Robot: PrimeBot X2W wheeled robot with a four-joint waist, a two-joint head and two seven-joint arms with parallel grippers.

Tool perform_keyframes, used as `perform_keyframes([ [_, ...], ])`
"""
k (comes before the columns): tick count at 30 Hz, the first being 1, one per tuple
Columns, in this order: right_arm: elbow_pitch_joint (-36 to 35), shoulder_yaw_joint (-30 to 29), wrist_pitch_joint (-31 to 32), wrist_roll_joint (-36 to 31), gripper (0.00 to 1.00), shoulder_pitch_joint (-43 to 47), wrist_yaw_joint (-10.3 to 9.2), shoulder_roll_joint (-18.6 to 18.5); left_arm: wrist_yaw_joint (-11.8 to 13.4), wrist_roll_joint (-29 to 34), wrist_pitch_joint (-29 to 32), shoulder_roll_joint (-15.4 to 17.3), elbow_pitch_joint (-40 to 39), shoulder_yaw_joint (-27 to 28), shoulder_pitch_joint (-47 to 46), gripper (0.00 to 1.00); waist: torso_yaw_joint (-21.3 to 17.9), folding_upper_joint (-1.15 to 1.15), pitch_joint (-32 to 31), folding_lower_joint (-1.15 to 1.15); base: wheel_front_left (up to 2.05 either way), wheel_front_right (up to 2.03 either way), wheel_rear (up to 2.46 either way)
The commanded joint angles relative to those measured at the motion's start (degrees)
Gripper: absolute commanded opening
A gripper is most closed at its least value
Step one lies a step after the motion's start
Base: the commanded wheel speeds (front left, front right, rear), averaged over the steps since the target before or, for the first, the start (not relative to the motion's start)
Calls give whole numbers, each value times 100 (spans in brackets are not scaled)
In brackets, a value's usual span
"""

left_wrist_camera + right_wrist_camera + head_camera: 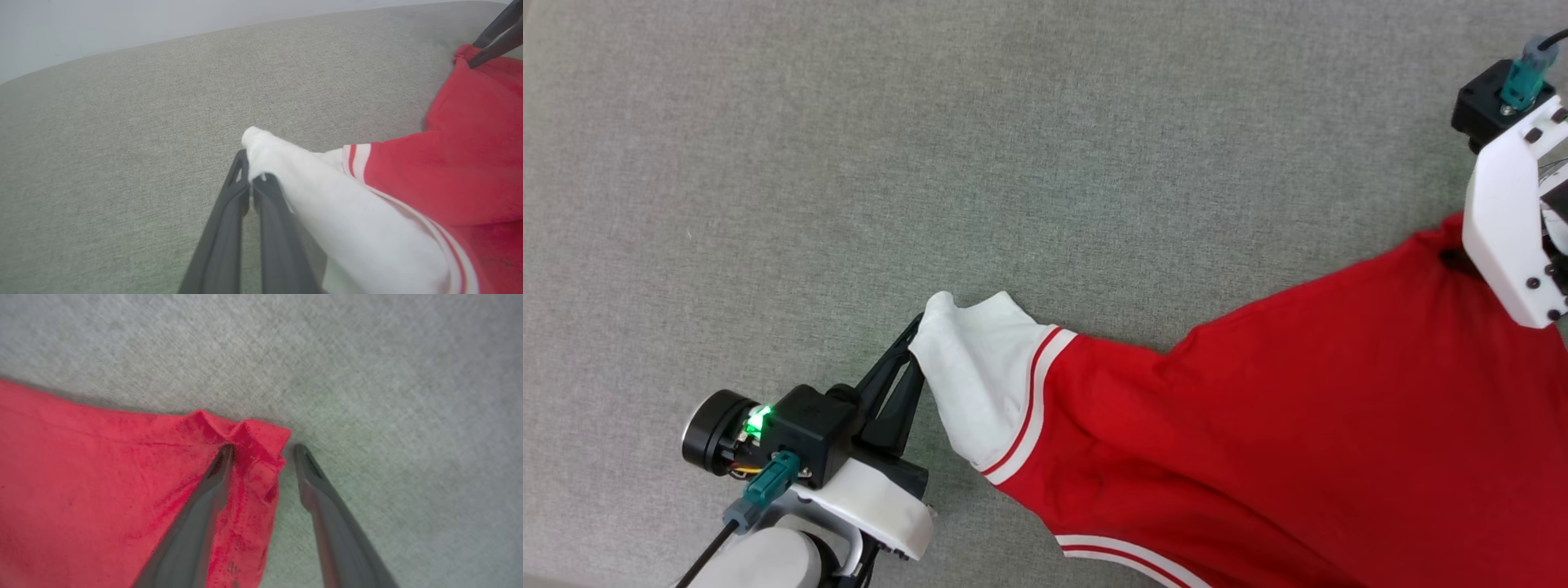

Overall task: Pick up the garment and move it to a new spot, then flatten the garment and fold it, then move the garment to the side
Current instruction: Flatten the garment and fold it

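Observation:
The garment [1298, 425] lies plain red side up on the grey surface, spreading from the centre to the lower right. Its white sleeve [976, 376] with red-white striped trim points left. My left gripper [916, 331] is shut on the tip of that sleeve [327, 196], the two dark fingers [229, 228] pressed together. At the far right, my right gripper [263, 451] stands open over a red hem corner [253, 441]. One finger rests on the cloth and the other on bare surface. The letters and number are hidden.
Grey woven surface [931, 147] stretches wide to the left and top of the garment. In the left wrist view its far edge [163, 41] meets a pale wall. My right arm's white wrist housing [1507, 237] covers the garment's upper right corner.

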Motion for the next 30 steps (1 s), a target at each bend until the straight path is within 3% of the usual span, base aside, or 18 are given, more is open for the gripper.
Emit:
perform_keyframes([
  [1, 199, 299, -240, 84, 0, 218, -4, 90, -45, -13, -30, -22, 56, 21, -75, 0, -64, 0, -110, 0, 0, 0, 0],
  [11, 9, 233, -1785, 375, 0, 91, -4, -119, -190, 121, 58, 125, 261, -1, -269, 0, -339, 0, -925, 0, 0, 0, 0],
  [17, -171, 44, -2829, 446, 0, 214, -4, -259, -432, 213, 270, 114, 348, 11, -784, 0, -577, 0, -1378, 0, 0, 0, 0],
  [30, 86, -849, -4228, -193, 0, -375, -4, 174, -1380, 382, 926, 94, 1012, 331, -2948, 0, -1130, 0, -1414, 0, 0, 0, 0],
])
